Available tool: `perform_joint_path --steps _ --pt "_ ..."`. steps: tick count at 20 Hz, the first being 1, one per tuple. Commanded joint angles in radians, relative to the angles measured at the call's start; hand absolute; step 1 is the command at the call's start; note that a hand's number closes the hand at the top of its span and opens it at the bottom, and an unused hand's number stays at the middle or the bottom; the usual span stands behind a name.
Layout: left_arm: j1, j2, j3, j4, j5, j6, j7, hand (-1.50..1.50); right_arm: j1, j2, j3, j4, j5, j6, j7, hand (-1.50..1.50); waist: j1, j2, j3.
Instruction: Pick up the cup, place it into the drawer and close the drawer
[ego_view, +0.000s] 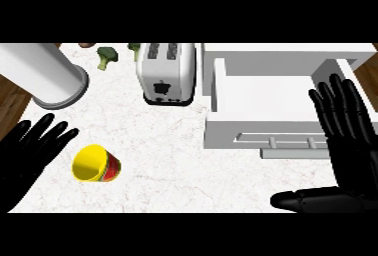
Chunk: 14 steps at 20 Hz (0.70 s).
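I log cup (96, 164) unpicked standing upright, drawer (269, 90) open, left hand (29, 152) and right hand (347, 130) both spread, holding nothing.

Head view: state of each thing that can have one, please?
Cup: upright on the counter, not held.
Drawer: open, nothing showing inside.
Left hand: open, beside the cup, apart from it.
Right hand: open, over the drawer's right side.
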Motion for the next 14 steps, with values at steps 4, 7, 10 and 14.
perform_joint_path --steps 4,7,10,14 --pt "-0.108 -0.015 0.021 0.102 0.038 -0.038 0.063 -1.50 -0.037 0.023 0.024 -0.014 0.040 -0.023 0.060 -1.50 -0.006 -0.001 0.001" --pt "-0.060 -0.007 0.053 0.065 0.085 -0.049 0.105 -1.50 -0.062 0.008 -0.016 -0.042 -0.014 -0.002 0.101 -1.50 -0.003 -0.002 0.001" --pt "-0.015 -0.061 0.051 0.023 0.035 -0.052 0.092 -1.50 -0.061 0.005 -0.048 0.025 -0.003 0.014 0.029 -1.50 -0.002 -0.002 0.001" --pt "-0.070 -0.063 0.062 0.122 0.004 -0.073 0.117 -1.50 -0.080 0.014 -0.034 0.070 0.006 0.030 0.002 -1.50 -0.003 -0.001 0.001"
